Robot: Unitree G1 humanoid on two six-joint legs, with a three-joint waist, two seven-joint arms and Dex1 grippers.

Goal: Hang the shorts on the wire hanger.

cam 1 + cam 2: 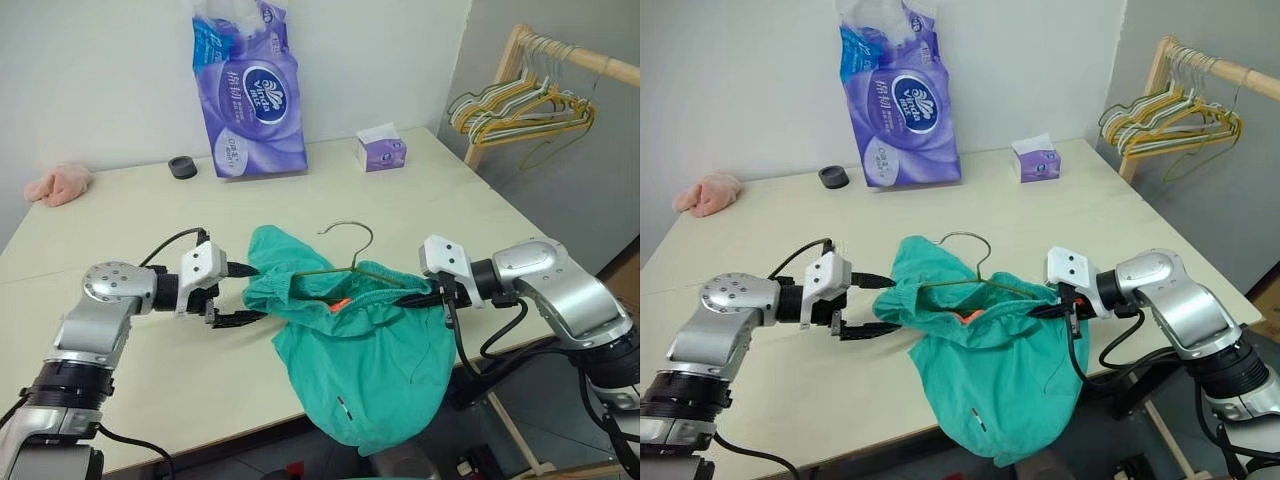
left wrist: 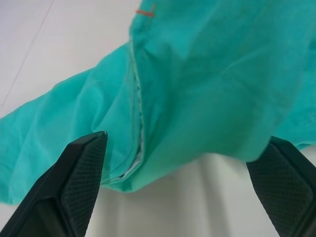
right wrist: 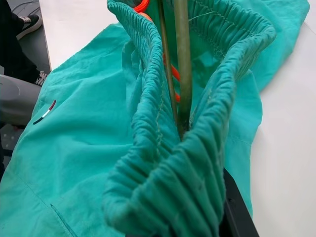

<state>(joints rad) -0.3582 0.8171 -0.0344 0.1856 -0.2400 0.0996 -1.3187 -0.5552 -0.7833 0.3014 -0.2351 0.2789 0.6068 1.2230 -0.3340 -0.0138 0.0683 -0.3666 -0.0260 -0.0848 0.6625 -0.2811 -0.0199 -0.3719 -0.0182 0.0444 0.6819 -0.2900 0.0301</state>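
Note:
The teal shorts (image 1: pixel 360 370) hang over the table's near edge, with the waistband (image 3: pixel 163 163) gathered around the olive wire hanger (image 3: pixel 183 64). The hanger's hook (image 1: pixel 350 235) rises above the cloth. My right gripper (image 1: pixel 432 293) is shut on the hanger's right end, where the waistband wraps over it; one dark finger (image 3: pixel 237 212) peeks out under the cloth. My left gripper (image 1: pixel 245 293) is open at the shorts' left side. Its fingers (image 2: pixel 84 173) stand on either side of a fold of cloth (image 2: pixel 207 74) without pinching it.
On the pale table (image 1: pixel 120 230), at the back, stand a purple tissue pack (image 1: pixel 250 90), a small tissue box (image 1: pixel 381 152) and a black round object (image 1: pixel 183 166). A pink cloth lump (image 1: pixel 60 184) lies far left. A wooden rack with bunched hangers (image 1: pixel 520 110) stands to the right.

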